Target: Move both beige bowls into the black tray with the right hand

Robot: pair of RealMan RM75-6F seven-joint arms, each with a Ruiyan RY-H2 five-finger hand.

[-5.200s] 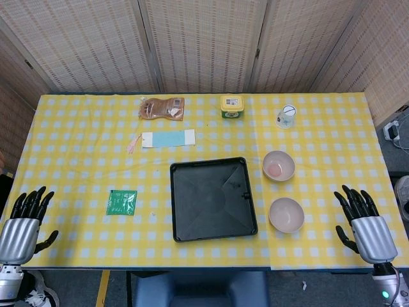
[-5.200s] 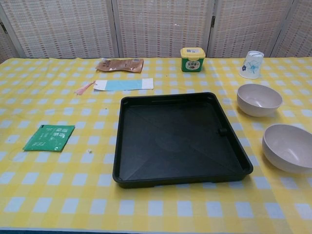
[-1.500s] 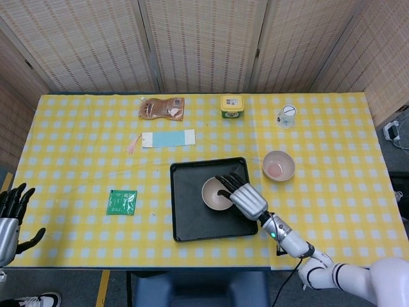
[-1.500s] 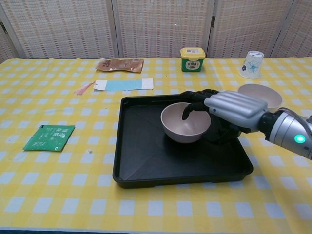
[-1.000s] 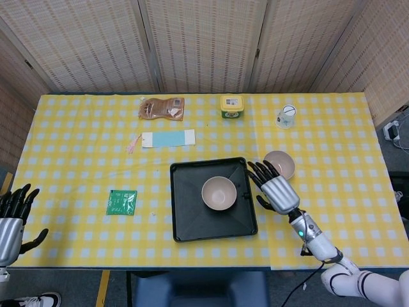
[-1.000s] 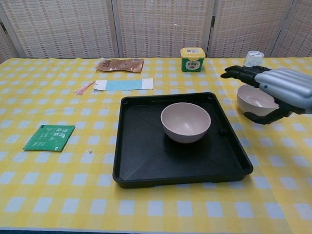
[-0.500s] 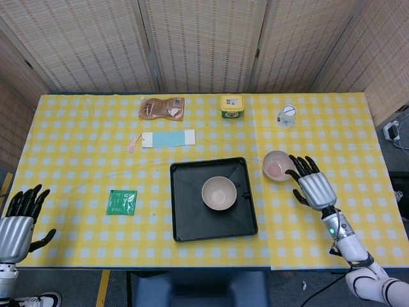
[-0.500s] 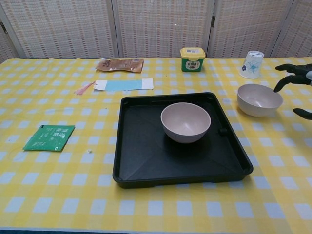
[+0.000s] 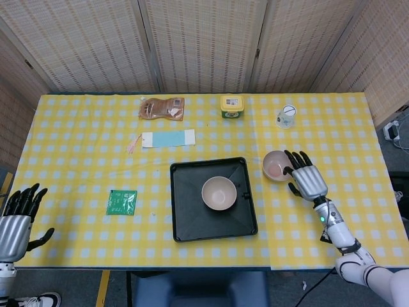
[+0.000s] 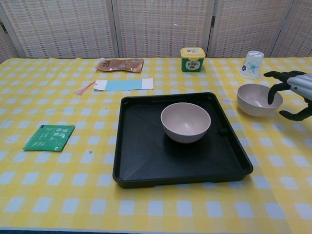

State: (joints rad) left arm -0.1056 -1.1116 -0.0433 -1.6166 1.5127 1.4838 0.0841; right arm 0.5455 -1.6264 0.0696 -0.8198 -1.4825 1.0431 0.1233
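One beige bowl [image 9: 219, 193] [image 10: 185, 122] stands upright inside the black tray [image 9: 192, 220] [image 10: 146, 165], a little right of its middle. The second beige bowl [image 9: 276, 165] [image 10: 254, 99] sits on the cloth to the right of the tray. My right hand [image 9: 305, 178] [image 10: 293, 87] is open at that bowl's right rim, its fingers spread over the edge and holding nothing. My left hand [image 9: 18, 217] hovers open at the table's front left corner, seen only in the head view.
A green packet [image 9: 121, 202] [image 10: 49, 137] lies left of the tray. Behind it are a blue tag [image 9: 167, 139], a brown pouch [image 9: 162, 108], a yellow-lidded tub [image 9: 231, 106] [image 10: 192, 59] and a white cup [image 9: 287, 116] [image 10: 251, 64].
My right hand set the first bowl in the tray, let go and swung right. Over the last half second it has closed in on the second bowl's right rim.
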